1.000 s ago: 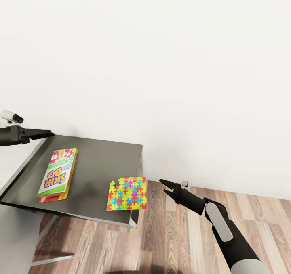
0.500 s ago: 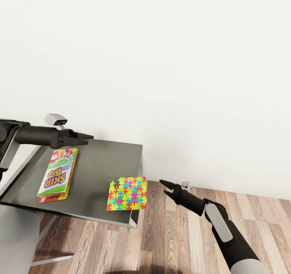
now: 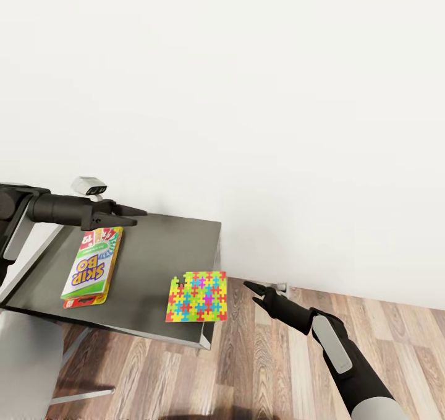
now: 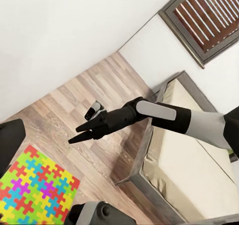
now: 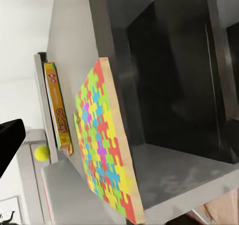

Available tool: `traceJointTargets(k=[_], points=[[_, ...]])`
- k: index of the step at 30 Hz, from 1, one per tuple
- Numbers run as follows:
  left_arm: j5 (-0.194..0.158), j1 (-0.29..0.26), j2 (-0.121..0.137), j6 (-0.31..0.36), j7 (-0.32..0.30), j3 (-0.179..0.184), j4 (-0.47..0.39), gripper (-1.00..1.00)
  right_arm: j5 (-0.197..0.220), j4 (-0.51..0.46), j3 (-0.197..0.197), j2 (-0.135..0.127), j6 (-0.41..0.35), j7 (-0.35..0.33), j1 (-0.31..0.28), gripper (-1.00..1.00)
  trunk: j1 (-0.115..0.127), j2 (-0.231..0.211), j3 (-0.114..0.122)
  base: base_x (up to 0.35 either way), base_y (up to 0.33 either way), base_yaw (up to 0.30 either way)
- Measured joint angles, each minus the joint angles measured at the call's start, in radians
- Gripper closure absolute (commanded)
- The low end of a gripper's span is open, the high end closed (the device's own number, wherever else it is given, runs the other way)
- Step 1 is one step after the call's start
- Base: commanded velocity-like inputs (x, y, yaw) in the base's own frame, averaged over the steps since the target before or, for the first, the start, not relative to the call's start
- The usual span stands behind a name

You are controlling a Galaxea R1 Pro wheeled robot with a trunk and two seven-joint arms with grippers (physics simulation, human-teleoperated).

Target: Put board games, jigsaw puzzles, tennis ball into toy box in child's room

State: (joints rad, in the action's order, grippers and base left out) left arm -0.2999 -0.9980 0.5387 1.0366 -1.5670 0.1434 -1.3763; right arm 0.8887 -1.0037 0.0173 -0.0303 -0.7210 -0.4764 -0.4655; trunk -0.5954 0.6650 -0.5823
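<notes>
A white-red-yellow board game point(image 3: 91, 265) lies on a dark grey cabinet top point(image 3: 154, 247), with an orange-red edge showing beneath it. That orange edge point(image 5: 57, 108) also shows in the right wrist view. A jigsaw puzzle point(image 3: 196, 296) lies at the top's front right corner, reaching its edge. My left gripper point(image 3: 139, 214) hovers open above the far end of the game. My right gripper point(image 3: 249, 289) is open, lower and just right of the puzzle, empty. The right wrist view faces the puzzle point(image 5: 104, 150) edge-on, with a yellow tennis ball point(image 5: 41, 153) beyond it.
A white wall rises behind the cabinet. Wood-plank floor point(image 3: 266, 370) spreads to the right and front. A pale grey surface point(image 3: 25, 358) stands at the lower left. The left wrist view shows the cream bed point(image 4: 189, 150) and a window with brown slats point(image 4: 209, 21).
My left arm swung in from the left edge to above the far end of the board game. The right arm stayed roughly in place; the view shifted slightly.
</notes>
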Motion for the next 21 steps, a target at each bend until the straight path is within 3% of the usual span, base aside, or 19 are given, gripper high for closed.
traceJointTargets(k=[6, 21], points=[[0.001, 0.001, 0.0, 0.0, 0.0, -0.001, 0.001, -1.0, -0.005, 0.001, 0.0, 0.0, 0.002, -0.003, 0.0, -1.0, 0.0, 0.0, 0.002, 0.026, 0.0, 0.112], [-0.003, 0.005, 0.003, 0.0, 0.0, -0.004, 0.019, -1.0, -0.006, 0.001, -0.001, -0.001, 0.002, -0.01, 0.0, -1.0, -0.004, 0.007, -0.001, 0.002, 0.0, 0.008]])
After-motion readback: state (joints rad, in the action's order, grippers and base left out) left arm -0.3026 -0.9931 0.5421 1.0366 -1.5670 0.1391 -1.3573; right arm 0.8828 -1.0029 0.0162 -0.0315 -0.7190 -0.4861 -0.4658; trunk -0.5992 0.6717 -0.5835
